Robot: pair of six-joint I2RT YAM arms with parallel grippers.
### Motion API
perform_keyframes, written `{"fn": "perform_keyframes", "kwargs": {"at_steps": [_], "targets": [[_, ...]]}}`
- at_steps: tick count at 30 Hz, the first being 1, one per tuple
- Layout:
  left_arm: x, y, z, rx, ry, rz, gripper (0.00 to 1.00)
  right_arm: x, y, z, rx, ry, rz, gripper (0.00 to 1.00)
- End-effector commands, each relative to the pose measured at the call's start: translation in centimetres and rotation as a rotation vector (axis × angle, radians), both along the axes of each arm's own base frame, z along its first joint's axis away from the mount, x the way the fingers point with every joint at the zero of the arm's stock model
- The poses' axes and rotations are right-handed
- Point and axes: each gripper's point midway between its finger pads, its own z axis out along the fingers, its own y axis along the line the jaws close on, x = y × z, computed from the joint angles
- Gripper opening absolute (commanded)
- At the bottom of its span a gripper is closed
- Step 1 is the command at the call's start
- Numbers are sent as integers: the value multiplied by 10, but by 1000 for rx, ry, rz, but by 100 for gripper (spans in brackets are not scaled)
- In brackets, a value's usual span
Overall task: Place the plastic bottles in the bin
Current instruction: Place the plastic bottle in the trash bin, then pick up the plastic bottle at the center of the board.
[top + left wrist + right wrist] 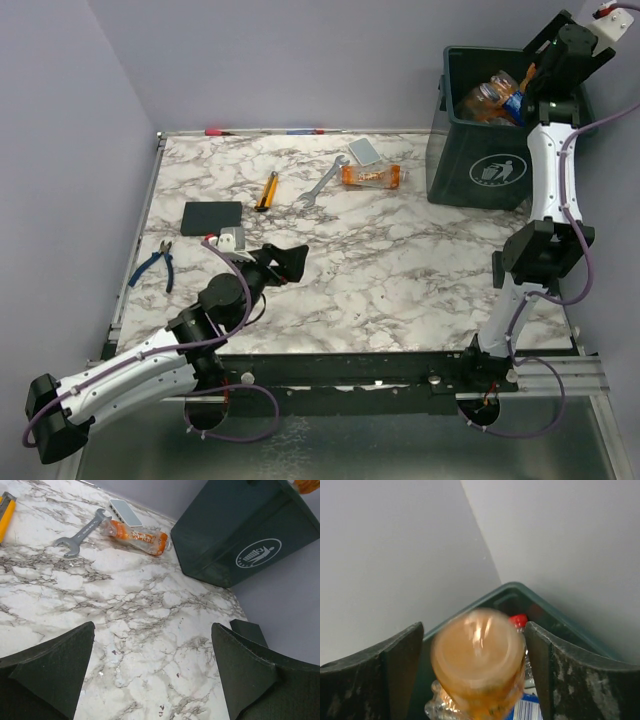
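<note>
Bottles (492, 100) lie in the bin (490, 175) at two o'clock; the right gripper (474, 630), jaws spread, seems to release an orange bottle (477, 665). A lone bottle (370, 177) waits at twelve; left gripper (152, 626) spread, empty.

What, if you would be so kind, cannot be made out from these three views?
- Right wrist: the orange bottle between the jaws is blurred; contact with them is unclear.
- Top external: the right arm and the wall of the bin hide most bottles inside; no count.
- Left wrist: the top edge cuts off the bin; its inside is unseen.
</note>
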Motion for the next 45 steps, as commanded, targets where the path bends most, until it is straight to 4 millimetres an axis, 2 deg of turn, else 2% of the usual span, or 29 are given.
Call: {"fn": "perform_keyframes", "kwargs": {"at_steps": [1, 4, 8, 12, 14, 15, 16, 19, 26, 30, 35, 39, 45], "targets": [[4, 5, -2, 7, 25, 41, 99, -7, -14, 41, -7, -138, -36, 89], [8, 3, -6, 17, 33, 56, 99, -7, -4, 59, 21, -202, 18, 99], [19, -8, -9, 43, 25, 68, 99, -17, 28, 102, 76, -321, 139, 100], [46, -24, -15, 101, 66, 140, 99, -49, 98, 148, 94, -405, 326, 100], [65, -35, -23, 124, 127, 154, 99, -70, 144, 155, 99, -397, 455, 100], [77, -40, -25, 117, 162, 151, 99, -81, 168, 150, 101, -381, 511, 100], [87, -45, -33, 109, 207, 145, 99, -106, 188, 156, 96, -400, 567, 100], [121, -51, -49, 42, 317, 153, 99, -144, 227, 118, 139, -376, 726, 100], [189, -56, -57, -48, 345, 186, 99, -230, 268, 11, 213, -199, 992, 100], [231, -65, -71, -81, 374, 187, 99, -274, 279, -48, 305, -111, 1084, 99], [274, -95, -110, -137, 462, 168, 99, -315, 280, -117, 399, 3, 1112, 98], [299, -112, -130, -256, 530, 218, 99, -339, 274, -142, 414, 38, 1097, 98], [327, -125, -143, -393, 541, 313, 99, -357, 267, -142, 379, 34, 1084, 98]]}}
